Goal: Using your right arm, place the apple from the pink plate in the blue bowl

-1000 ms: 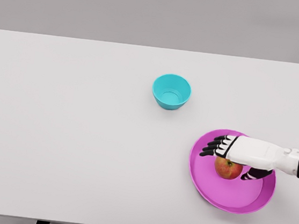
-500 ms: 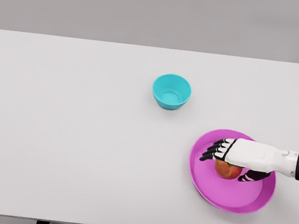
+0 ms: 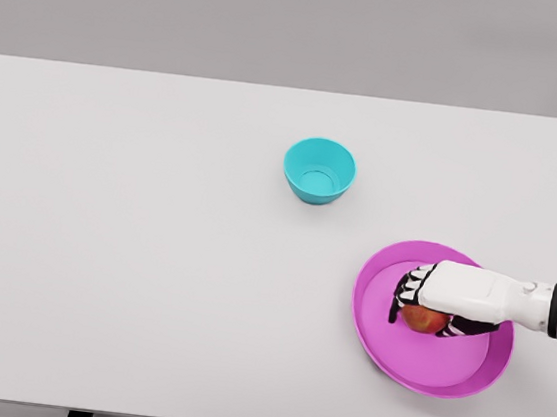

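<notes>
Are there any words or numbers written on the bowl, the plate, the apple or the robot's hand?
None: there are no words, numbers or signs to read.
The blue bowl is plain.
The pink plate is plain.
The apple has no sticker that shows; the right hand hides most of it.
The hand and the white table bear no marks.
</notes>
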### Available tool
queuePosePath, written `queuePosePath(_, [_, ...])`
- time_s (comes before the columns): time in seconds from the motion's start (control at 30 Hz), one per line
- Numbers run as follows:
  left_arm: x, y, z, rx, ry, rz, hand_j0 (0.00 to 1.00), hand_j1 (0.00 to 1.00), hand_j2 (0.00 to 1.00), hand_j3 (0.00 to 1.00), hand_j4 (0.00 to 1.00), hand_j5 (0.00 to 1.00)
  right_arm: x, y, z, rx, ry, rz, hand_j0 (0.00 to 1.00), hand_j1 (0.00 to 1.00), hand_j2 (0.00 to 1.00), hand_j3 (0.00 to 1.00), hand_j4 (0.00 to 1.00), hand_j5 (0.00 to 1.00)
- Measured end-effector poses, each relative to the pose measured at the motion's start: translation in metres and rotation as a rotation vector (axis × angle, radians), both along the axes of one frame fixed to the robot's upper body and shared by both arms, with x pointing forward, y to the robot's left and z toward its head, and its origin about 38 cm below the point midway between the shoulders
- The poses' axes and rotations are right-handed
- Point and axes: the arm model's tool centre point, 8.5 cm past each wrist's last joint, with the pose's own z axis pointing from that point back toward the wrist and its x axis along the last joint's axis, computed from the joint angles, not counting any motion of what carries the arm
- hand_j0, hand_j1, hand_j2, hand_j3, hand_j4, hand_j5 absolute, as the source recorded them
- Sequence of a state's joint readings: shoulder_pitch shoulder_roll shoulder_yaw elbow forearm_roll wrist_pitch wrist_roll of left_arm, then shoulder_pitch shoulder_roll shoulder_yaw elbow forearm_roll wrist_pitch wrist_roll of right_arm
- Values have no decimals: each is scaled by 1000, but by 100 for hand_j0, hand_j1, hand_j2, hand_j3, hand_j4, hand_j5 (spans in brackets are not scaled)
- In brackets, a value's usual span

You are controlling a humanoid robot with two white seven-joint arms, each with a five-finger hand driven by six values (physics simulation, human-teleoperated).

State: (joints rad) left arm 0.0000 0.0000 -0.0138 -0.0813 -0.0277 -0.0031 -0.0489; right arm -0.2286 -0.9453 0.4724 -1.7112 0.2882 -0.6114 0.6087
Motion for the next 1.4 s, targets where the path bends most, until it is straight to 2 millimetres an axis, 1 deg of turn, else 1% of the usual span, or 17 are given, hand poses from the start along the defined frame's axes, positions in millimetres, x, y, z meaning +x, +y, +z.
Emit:
queuePosePath(0.03, [0, 0, 0, 0, 0, 0, 100, 100, 100, 100, 100, 100, 0, 0, 0, 1, -1, 0, 49, 49, 49, 49, 49, 49])
queuePosePath(0.07, [-1, 0, 0, 0, 2, 0, 100, 100, 100, 100, 100, 100, 0, 0, 1, -1, -4, 1, 44, 44, 44, 44, 44, 44])
queuePosePath(0.1, [0, 0, 0, 0, 0, 0, 100, 100, 100, 100, 100, 100, 1, 0, 3, -3, -9, 3, 43, 43, 43, 43, 43, 43])
queuePosePath(0.17, [0, 0, 0, 0, 0, 0, 100, 100, 100, 100, 100, 100, 1, 0, 3, -5, -10, 4, 44, 44, 44, 44, 44, 44])
queuePosePath(0.37, [0, 0, 0, 0, 0, 0, 100, 100, 100, 100, 100, 100, 9, 0, 15, -1, -44, 3, 45, 45, 45, 45, 45, 45])
queuePosePath(0.47, [0, 0, 0, 0, 0, 0, 100, 100, 100, 100, 100, 100, 15, 0, 24, 0, -70, 2, 44, 44, 44, 44, 44, 44])
queuePosePath(0.6, [0, 0, 0, 0, 0, 0, 100, 100, 100, 100, 100, 100, 21, 0, 31, 3, -89, 0, 44, 44, 44, 44, 44, 44])
queuePosePath(0.7, [0, 0, 0, 0, 0, 0, 100, 100, 100, 100, 100, 100, 29, 4, 37, 19, -112, -4, 44, 44, 44, 44, 44, 44])
queuePosePath(1.0, [0, 0, 0, 0, 0, 0, 100, 100, 100, 100, 100, 100, 47, 12, 42, 68, -137, -26, 44, 44, 44, 44, 44, 44])
queuePosePath(1.07, [-1, 0, 0, 0, 2, 0, 100, 100, 100, 100, 100, 100, 53, 15, 49, 77, -156, -24, 44, 44, 44, 44, 44, 44])
queuePosePath(1.17, [0, 0, 0, 0, 0, 0, 100, 100, 100, 100, 100, 100, 58, 18, 52, 91, -165, -28, 44, 44, 44, 44, 44, 44])
queuePosePath(1.4, [0, 0, 0, 0, 0, 0, 100, 100, 100, 100, 100, 100, 66, 22, 55, 109, -178, -31, 44, 44, 44, 44, 44, 44])
